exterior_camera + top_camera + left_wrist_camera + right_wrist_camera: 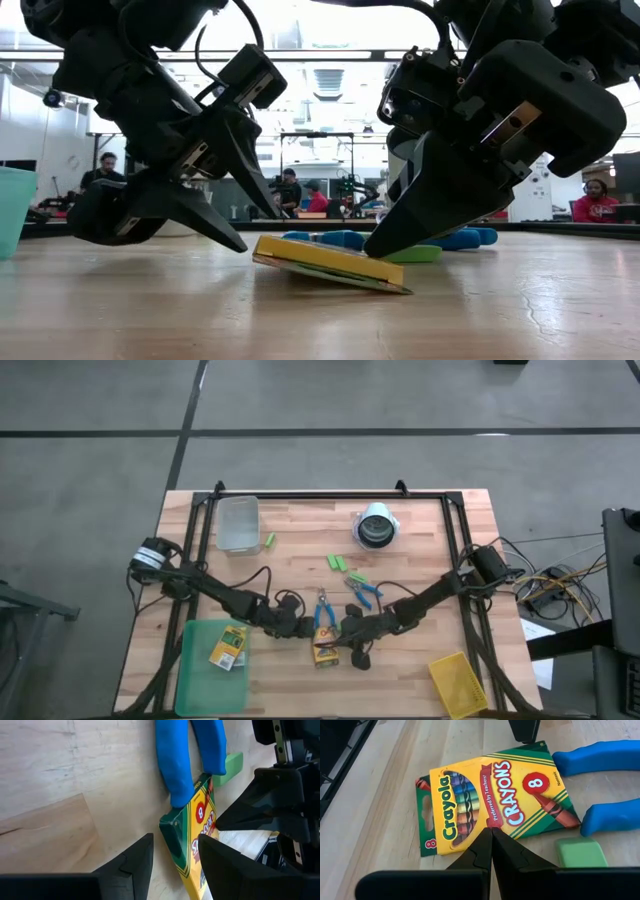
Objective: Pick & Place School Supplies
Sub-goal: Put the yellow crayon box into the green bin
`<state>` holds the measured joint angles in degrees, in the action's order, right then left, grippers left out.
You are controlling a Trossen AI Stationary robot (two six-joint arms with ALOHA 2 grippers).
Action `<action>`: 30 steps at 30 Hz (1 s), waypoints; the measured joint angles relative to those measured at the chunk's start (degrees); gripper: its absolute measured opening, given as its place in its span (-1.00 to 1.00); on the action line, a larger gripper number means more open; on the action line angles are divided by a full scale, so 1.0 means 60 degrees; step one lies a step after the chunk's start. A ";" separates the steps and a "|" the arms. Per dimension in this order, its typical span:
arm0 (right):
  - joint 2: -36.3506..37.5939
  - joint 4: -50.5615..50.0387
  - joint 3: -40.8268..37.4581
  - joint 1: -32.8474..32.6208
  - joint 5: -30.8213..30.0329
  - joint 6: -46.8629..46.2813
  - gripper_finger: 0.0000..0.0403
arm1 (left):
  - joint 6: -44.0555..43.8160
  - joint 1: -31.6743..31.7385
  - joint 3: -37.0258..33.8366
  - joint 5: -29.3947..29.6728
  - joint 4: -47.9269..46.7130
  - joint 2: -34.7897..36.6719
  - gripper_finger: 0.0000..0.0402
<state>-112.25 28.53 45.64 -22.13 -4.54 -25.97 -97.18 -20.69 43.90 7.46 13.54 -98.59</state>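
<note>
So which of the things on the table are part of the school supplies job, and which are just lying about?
Job:
- crayon box between both grippers, one end tilted up
- second crayon box on the green tray
- two blue-handled pliers
- light-green erasers

Lying about:
- clear container
- silver-white round canister
- yellow bin

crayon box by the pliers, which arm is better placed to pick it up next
Left, probably. The left gripper is open with the crayon box edge between its fingers. The right gripper is shut, tips pressing the box's face, so it would have to reopen first.
</note>
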 joint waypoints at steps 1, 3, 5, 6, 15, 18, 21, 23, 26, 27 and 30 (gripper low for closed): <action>0.0000 -0.0001 -0.0003 0.0000 0.0000 0.0000 -0.96 | 0.0002 0.0000 0.0000 0.0061 0.0000 0.0000 -0.20; 0.0000 -0.0007 -0.0003 0.0000 0.0000 0.0000 -0.96 | 0.0003 0.0000 0.0000 0.0143 -0.0001 0.0000 -0.20; 0.0000 -0.0007 -0.0003 0.0000 0.0000 0.0001 -0.96 | 0.0003 0.0000 -0.0001 0.0222 -0.0001 0.0000 -0.20; 0.0000 -0.0007 -0.0003 0.0000 0.0000 -0.0001 -0.96 | 0.0003 0.0000 -0.0004 0.0246 -0.0002 0.0000 -0.20; 0.0000 -0.0007 -0.0003 0.0004 0.0000 -0.0001 -0.96 | 0.0220 -0.0027 -0.0007 0.0261 0.0030 0.0000 -0.20; 0.0000 -0.0007 -0.0006 0.0004 -0.0002 -0.0001 -0.96 | 0.0243 -0.0033 -0.0007 0.0384 0.0032 0.0000 -0.20; 0.0000 -0.0007 -0.0006 0.0004 -0.0004 -0.0001 -0.96 | 0.0240 -0.0029 -0.0007 0.0438 0.0094 0.0000 -0.20; 0.0000 -0.0007 -0.0006 0.0004 -0.0004 -0.0001 -0.96 | 0.0184 -0.0032 -0.0011 0.0444 0.0213 0.0000 -0.20; 0.0000 -0.0007 -0.0010 0.0004 -0.0004 -0.0001 -0.96 | 0.0101 -0.0093 -0.0015 0.0476 0.0237 0.0000 -0.20; 0.0004 -0.0007 -0.0010 0.0004 -0.0007 -0.0001 -0.96 | 0.0050 -0.0132 -0.0015 0.0476 0.0238 0.0000 -0.20; 0.0007 -0.0007 -0.0010 0.0004 -0.0007 -0.0001 -0.96 | -0.0032 -0.0252 -0.0015 0.0481 0.0244 0.0000 -0.20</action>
<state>-112.20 28.49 45.58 -22.11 -4.58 -25.98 -97.38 -22.20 43.81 10.34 15.00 -98.59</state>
